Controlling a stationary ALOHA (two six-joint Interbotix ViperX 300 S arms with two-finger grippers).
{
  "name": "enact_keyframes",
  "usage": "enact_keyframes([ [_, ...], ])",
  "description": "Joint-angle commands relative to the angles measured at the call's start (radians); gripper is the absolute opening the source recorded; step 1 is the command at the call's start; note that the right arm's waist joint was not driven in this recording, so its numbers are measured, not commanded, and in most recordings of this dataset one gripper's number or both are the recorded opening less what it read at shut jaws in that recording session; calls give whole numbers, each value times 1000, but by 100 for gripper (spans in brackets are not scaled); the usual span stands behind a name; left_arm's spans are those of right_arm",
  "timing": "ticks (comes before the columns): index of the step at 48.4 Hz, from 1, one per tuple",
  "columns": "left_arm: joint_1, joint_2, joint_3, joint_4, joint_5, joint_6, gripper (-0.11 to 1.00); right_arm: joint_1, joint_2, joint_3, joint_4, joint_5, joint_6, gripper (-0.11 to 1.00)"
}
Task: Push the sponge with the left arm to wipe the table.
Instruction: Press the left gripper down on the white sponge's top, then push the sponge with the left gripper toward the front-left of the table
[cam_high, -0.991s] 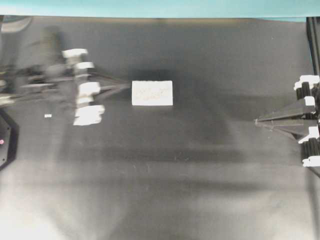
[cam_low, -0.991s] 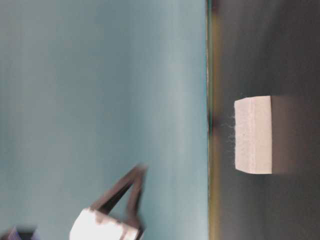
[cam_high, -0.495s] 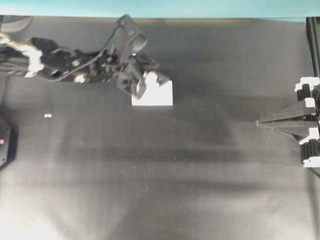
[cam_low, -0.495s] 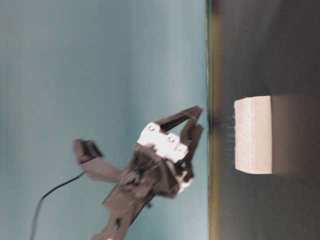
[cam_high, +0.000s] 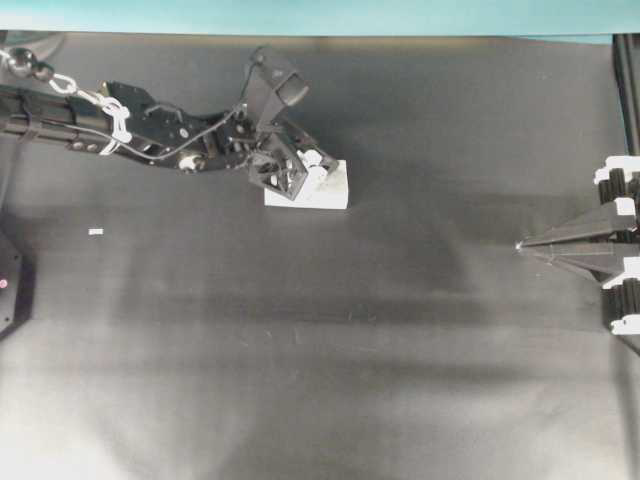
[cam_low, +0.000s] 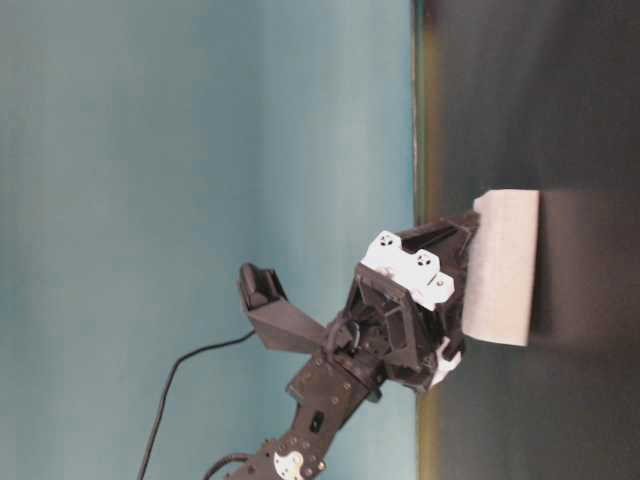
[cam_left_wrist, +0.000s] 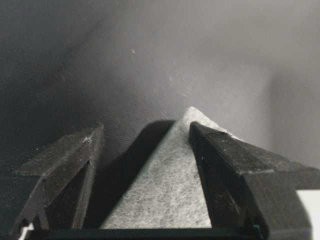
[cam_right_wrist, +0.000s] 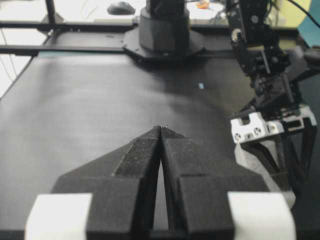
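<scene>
Your left arm (cam_high: 150, 125) reaches in from the left edge of the overhead view, and its gripper (cam_high: 290, 175) sits down on the left end of the sponge (cam_high: 325, 190), jaws spread wide. Your left wrist view shows a sponge corner lying between the two fingers (cam_left_wrist: 65, 165). The sponge rests flat on the table (cam_high: 350, 350), toward the teal strip (cam_high: 320, 15). Your right gripper (cam_high: 522, 245) is parked well apart at the right edge, jaws pressed together.

My left pincer (cam_left_wrist: 145, 150) stands spread wide, its two dark fingers (cam_left_wrist: 65, 170) straddling a corner of the white sponge (cam_left_wrist: 170, 190) lying on the dark table (cam_left_wrist: 150, 50).
</scene>
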Motion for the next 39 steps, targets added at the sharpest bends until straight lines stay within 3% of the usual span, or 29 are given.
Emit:
enact_keyframes([
  [1, -21, -11, 21, 5, -2, -6, 65, 0, 5, -5, 0, -5, -8, 1],
  [17, -94, -69, 98, 5, -5, -17, 65, 0, -5, -5, 2, -5, -9, 1],
  [39, -219, -212, 285, 5, -29, -144, 65, 0, -5, -5, 2, -5, -8, 1],
])
